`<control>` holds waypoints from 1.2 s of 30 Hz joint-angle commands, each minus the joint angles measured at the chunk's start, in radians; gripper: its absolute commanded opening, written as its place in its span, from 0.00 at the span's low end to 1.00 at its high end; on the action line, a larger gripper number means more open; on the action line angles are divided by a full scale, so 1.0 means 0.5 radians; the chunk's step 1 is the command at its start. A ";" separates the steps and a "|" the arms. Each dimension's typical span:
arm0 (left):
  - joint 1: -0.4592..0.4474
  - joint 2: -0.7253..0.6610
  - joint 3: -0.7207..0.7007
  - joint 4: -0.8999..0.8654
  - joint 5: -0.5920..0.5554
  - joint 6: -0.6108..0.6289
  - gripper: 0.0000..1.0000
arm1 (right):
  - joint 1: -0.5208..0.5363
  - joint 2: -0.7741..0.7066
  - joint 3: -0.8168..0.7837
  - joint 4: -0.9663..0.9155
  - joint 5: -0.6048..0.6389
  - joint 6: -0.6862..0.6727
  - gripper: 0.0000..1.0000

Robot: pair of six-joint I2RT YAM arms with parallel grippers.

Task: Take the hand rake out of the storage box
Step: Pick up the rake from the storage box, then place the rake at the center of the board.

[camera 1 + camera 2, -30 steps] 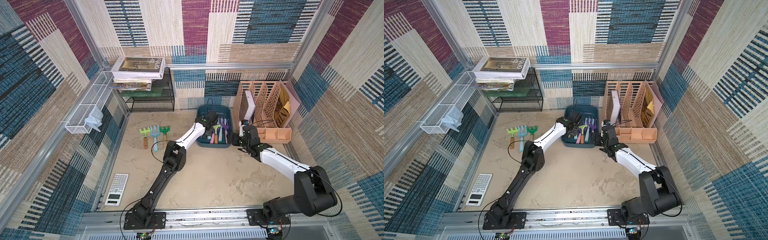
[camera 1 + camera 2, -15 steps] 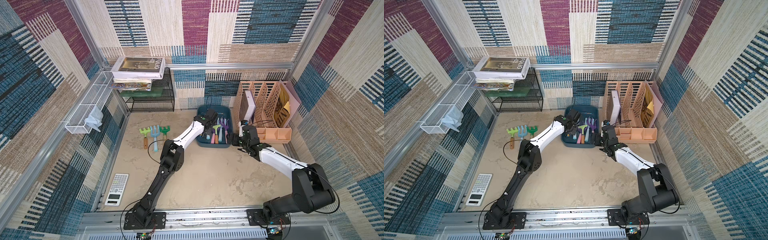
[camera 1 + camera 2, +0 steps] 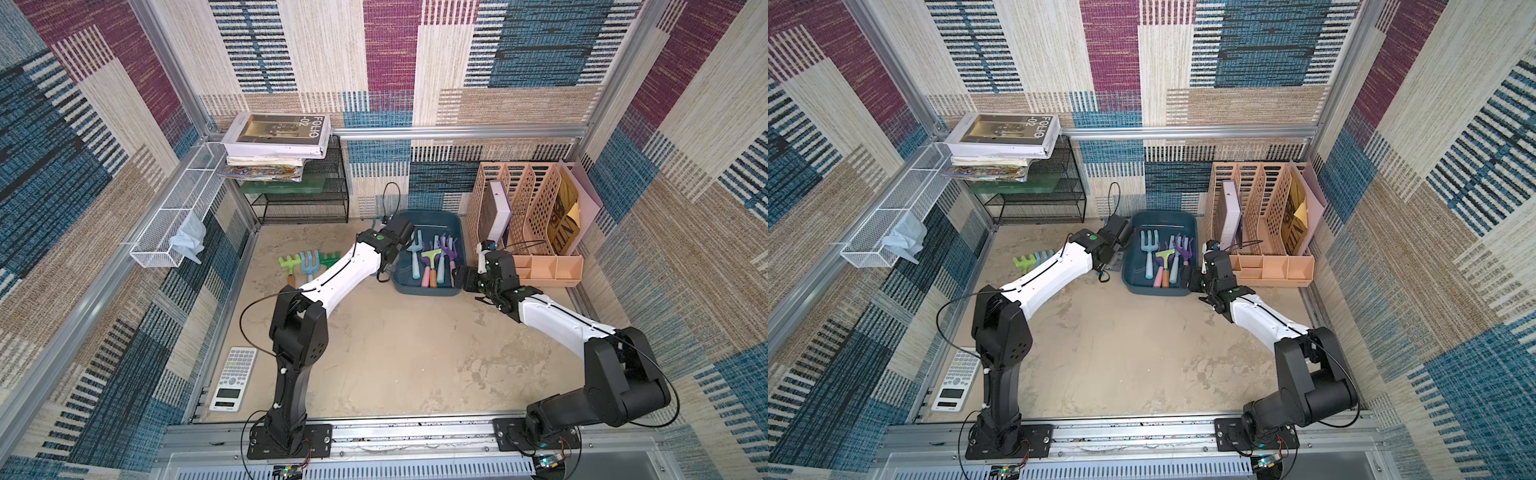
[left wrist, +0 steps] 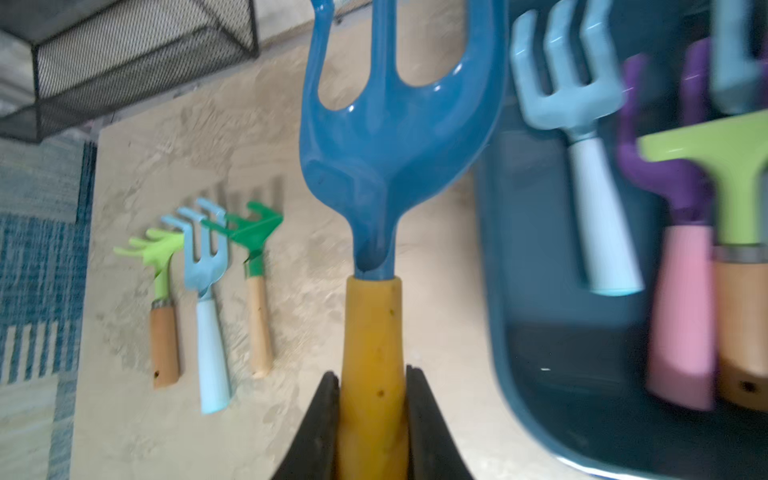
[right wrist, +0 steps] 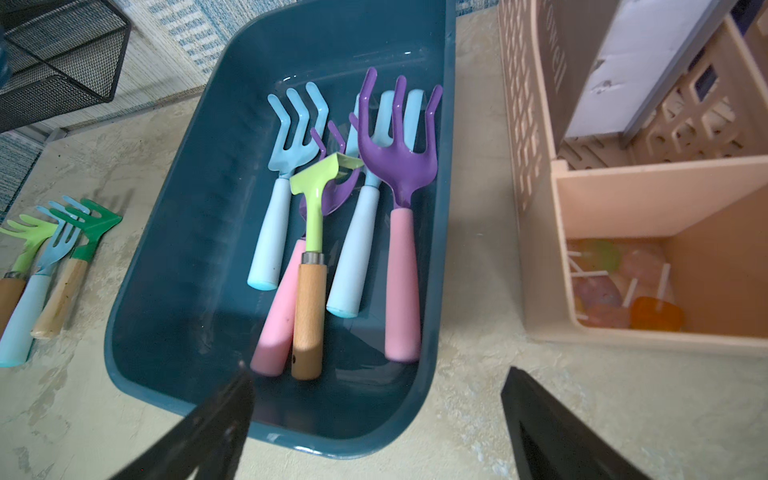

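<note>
My left gripper is shut on the yellow handle of a blue hand rake, which hangs over the bare table just outside the storage box. In both top views that gripper sits at the left wall of the dark teal storage box. Several rakes lie inside the box: light blue, purple with a pink handle and lime with a wooden handle. My right gripper is open, its fingers straddling the box's near right corner.
Three rakes lie in a row on the table left of the box. A peach file organizer stands right of it. A black wire-mesh shelf is at the back left, and a calculator at the front left.
My left gripper has shut on the blue rake's handle and carried it left, from over the box to its left edge. The right arm has stayed where it was.
</note>
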 commanded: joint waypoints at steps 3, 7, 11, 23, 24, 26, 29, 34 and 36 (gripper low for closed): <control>0.155 0.024 -0.256 0.228 0.237 -0.096 0.00 | 0.000 -0.014 -0.005 0.051 -0.008 0.006 0.96; 0.216 0.222 -0.138 0.132 0.298 -0.062 0.00 | 0.004 0.005 0.008 0.034 -0.004 0.006 0.96; 0.294 0.393 -0.033 0.029 0.366 -0.126 0.00 | 0.002 -0.001 0.001 0.031 0.007 0.003 0.95; 0.314 0.434 -0.053 -0.029 0.324 -0.147 0.16 | 0.003 0.034 0.013 0.036 -0.004 0.001 0.96; 0.314 0.437 -0.041 -0.053 0.305 -0.149 0.16 | 0.007 0.034 0.015 0.038 -0.005 0.003 0.96; 0.314 0.449 -0.011 -0.087 0.291 -0.145 0.19 | 0.007 0.034 0.013 0.038 -0.004 0.001 0.96; 0.317 0.479 0.040 -0.145 0.285 -0.160 0.25 | 0.009 0.035 0.013 0.037 -0.005 0.000 0.96; 0.322 0.509 0.078 -0.171 0.314 -0.190 0.31 | 0.011 0.039 0.013 0.039 -0.008 0.003 0.95; 0.323 0.518 0.078 -0.171 0.315 -0.192 0.31 | 0.014 0.040 0.013 0.039 -0.008 0.000 0.95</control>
